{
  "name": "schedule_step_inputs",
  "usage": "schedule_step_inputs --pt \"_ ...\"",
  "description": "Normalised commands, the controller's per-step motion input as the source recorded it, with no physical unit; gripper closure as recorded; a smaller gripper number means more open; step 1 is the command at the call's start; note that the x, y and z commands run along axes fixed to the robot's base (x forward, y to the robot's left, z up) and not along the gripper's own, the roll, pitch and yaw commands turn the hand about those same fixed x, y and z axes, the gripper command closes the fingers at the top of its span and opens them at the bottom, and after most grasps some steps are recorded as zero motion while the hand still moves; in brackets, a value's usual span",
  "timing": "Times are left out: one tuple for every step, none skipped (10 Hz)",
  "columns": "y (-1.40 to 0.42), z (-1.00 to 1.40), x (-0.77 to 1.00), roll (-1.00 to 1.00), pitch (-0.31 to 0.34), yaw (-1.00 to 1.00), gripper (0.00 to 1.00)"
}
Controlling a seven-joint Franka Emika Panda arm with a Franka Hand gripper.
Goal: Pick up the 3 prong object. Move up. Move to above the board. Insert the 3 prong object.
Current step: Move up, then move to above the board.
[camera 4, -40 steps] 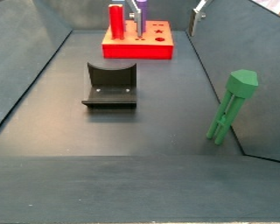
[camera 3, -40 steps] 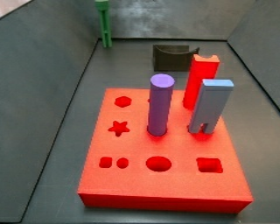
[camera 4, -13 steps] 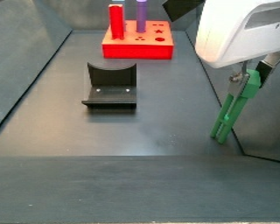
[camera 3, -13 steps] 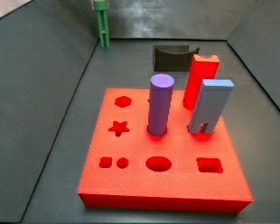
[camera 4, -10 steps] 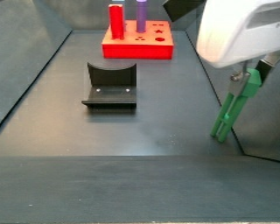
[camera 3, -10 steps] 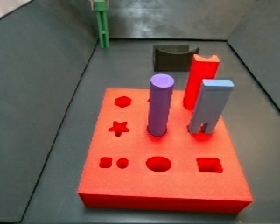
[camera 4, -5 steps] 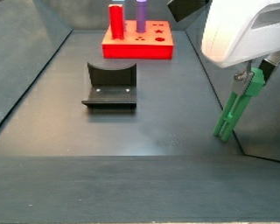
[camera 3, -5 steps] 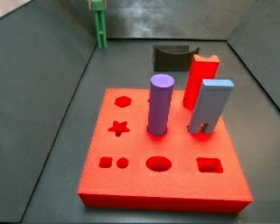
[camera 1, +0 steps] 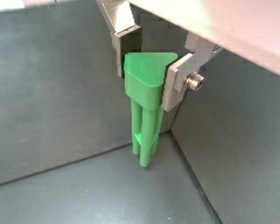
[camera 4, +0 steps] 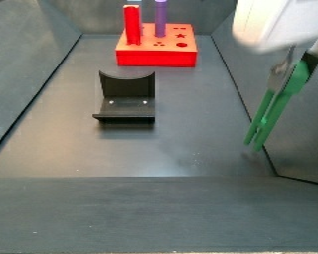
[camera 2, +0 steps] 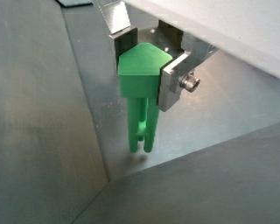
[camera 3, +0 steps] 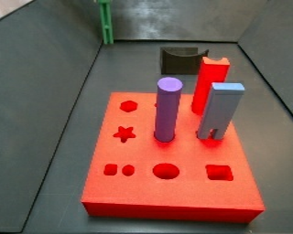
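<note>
**Peg clamped and off the floor, carry to board not begun**

Largest first: the grey desk floor inside grey walls. The board, red slab, sits low-centre in a side view; in a side view it is far back at 12 o'clock, well apart from the peg. On the board: purple cylinder, red block, light blue block. Open holes visible: star, hexagon, circle, square, small pair. Fixture stands on the floor between board and peg area.

The 3 prong object, green peg, hangs tilted at 3 o'clock by the right wall in a side view; at 11 o'clock, upper edge, in a side view. Prongs look clear of the floor in both wrist views, though contact is hard to rule out.

Pincer at the peg's wide top, silver plates clamped on both sides of it; same in a wrist view.

Progress, judged: pick-up done, lift apparently under way. Left: finish rise, travel to above the board, line prongs with matching hole, insert.
</note>
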Motion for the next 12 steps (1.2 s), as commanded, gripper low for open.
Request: schedule_step_inputs --pt "-0.01 0.36 -0.05 0.00 0.056 0.00 1.00" --pt "0.00 0.20 -0.03 0.01 0.068 0.00 1.00" --pt "0.37 -0.04 -0.10 -0.09 0.025 0.07 1.00" --pt "0.35 -0.05 -0.09 -0.09 0.024 0.06 1.00" --pt "0.24 -0.03 -0.04 -0.09 0.014 0.02 1.00" --pt "-1.00 0.36 0.33 0.09 0.071 -1.00 1.00" --pt "-1.00 0.36 0.33 0.09 0.078 -1.00 1.00" --pt "-1.00 0.36 0.33 0.11 0.083 -1.00 1.00" --pt "-1.00 0.36 0.33 0.07 0.069 -1.00 1.00" --pt "-1.00 0.36 0.33 0.05 0.078 -1.00 1.00" --pt "-1.00 0.37 0.33 0.01 0.079 -0.77 1.00" --pt "-1.00 0.37 0.33 -0.05 0.072 -0.43 1.00"
